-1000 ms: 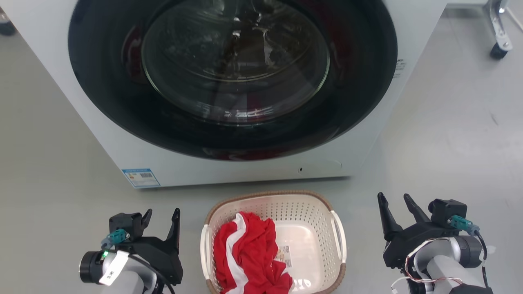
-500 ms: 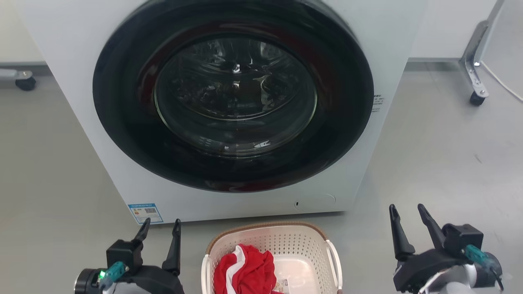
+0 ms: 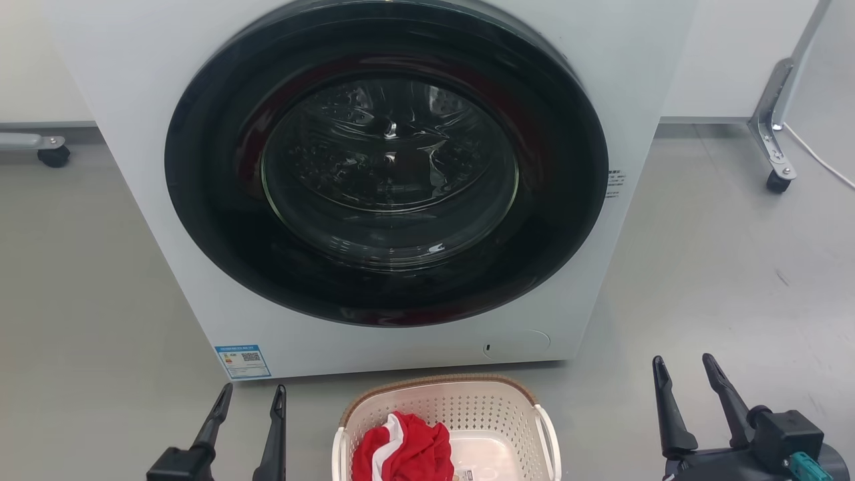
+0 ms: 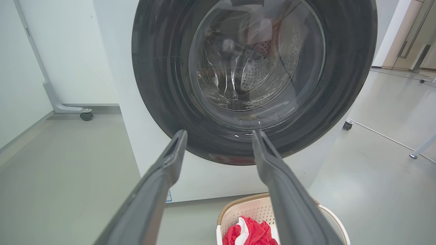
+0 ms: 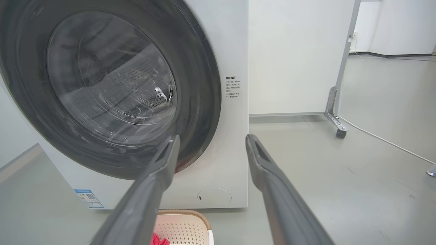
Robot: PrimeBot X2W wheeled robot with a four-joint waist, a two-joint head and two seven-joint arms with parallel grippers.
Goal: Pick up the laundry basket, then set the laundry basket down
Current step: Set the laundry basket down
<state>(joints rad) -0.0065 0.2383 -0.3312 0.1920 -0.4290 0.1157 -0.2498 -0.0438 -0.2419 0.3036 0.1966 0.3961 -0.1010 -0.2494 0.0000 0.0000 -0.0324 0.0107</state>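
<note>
Cream laundry basket (image 3: 461,404), left tool (image 3: 254,389) spread, right tool (image 3: 683,361) spread

One washing machine (image 3: 133,100) stands at the far side, with one round door (image 3: 387,167). One laundry basket (image 3: 467,411) sits near its front and holds one red-and-white cloth (image 3: 407,451). There are two grippers, the left gripper (image 3: 254,391) and the right gripper (image 3: 683,364), each with two dark fingers spread apart. The machine carries two stickers: one blue label (image 3: 242,361) and one small text label (image 3: 616,184). Two castors stand far back: the left castor wheel (image 3: 53,155) and the right castor wheel (image 3: 777,182).
</note>
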